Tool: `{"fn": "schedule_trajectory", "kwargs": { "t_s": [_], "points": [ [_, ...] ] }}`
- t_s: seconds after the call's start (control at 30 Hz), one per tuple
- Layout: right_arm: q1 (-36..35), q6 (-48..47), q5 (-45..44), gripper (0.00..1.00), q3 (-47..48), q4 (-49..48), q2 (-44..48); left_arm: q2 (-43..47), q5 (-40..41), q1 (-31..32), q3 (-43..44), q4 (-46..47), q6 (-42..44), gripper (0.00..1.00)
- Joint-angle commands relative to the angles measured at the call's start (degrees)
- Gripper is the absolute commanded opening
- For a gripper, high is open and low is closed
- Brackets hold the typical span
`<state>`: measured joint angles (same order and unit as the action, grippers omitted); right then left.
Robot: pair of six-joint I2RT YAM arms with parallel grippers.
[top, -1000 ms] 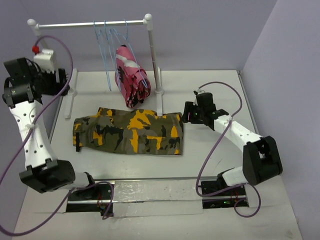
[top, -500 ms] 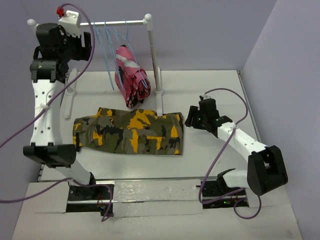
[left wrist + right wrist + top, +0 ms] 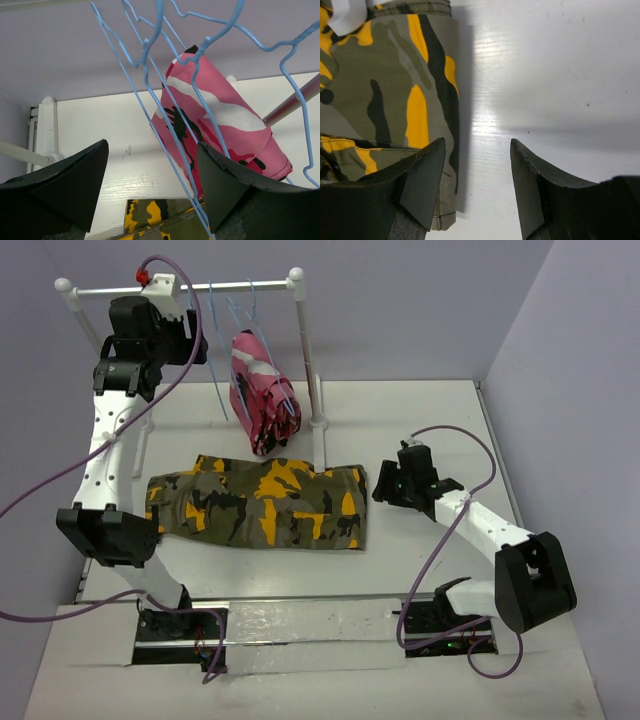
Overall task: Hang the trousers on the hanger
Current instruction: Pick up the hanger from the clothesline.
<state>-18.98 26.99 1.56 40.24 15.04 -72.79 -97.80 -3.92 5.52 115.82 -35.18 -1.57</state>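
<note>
The olive camouflage trousers (image 3: 260, 502) lie folded flat on the white table, and show in the right wrist view (image 3: 380, 90) and low in the left wrist view (image 3: 160, 220). Several light-blue wire hangers (image 3: 215, 350) hang on the rail. My left gripper (image 3: 193, 343) is raised to rail height just left of them, open and empty. In the left wrist view the hanger wires (image 3: 150, 75) run close in front of and between its jaws (image 3: 152, 145). My right gripper (image 3: 383, 483) is open and empty, low over the table at the trousers' right edge (image 3: 477, 141).
The white rail stand (image 3: 180, 287) stands at the back with its right post (image 3: 308, 360) just behind the trousers. A pink, white and black camouflage garment (image 3: 258, 390) hangs on one hanger (image 3: 215, 110). Purple walls close in the back and right.
My left arm has risen from the far left and swung right, up to the hangers on the rail. My right gripper has shifted slightly toward the near side, still open beside the trousers.
</note>
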Motion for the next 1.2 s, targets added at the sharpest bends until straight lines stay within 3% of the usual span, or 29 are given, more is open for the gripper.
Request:
{"fn": "schedule_trajectory", "kwargs": {
  "t_s": [0.0, 0.2, 0.4, 0.7, 0.8, 0.83, 0.97, 1.17],
  "points": [
    [-0.3, 0.4, -0.9, 0.61, -1.1, -2.3, 0.3, 1.1, -0.1, 0.6, 0.1, 4.3, -2.2, 0.81],
    [-0.3, 0.6, -1.0, 0.61, -0.9, -2.4, 0.0, -3.0, 3.4, 1.2, 1.8, 4.4, -1.4, 0.80],
    [-0.2, 0.7, -0.8, 0.61, -1.4, -2.5, -0.1, -6.4, 7.1, 1.3, 4.5, 4.9, -0.4, 0.73],
    [-0.3, 1.4, -0.7, 0.61, -3.2, -3.2, 0.6, -5.5, 8.6, 1.3, 1.3, 7.3, 0.3, 0.71],
    [-0.3, 1.4, -0.7, 0.61, -3.4, -3.1, 0.6, -5.2, 10.8, 1.2, -0.2, 8.1, 1.0, 0.61],
    [-0.3, 1.4, -0.7, 0.61, -3.5, -3.2, 0.6, -4.7, 11.6, 1.2, -1.0, 8.4, 1.0, 0.51],
    [-0.3, 1.4, -0.4, 0.61, -3.7, -3.6, 0.2, -4.0, 12.1, 1.2, -1.0, 7.5, 1.0, 0.29],
    [-0.3, 1.5, 0.0, 0.61, -3.8, -4.1, -0.4, -2.1, 13.8, 1.2, -1.6, 7.9, 1.0, 0.08]
  ]
}}
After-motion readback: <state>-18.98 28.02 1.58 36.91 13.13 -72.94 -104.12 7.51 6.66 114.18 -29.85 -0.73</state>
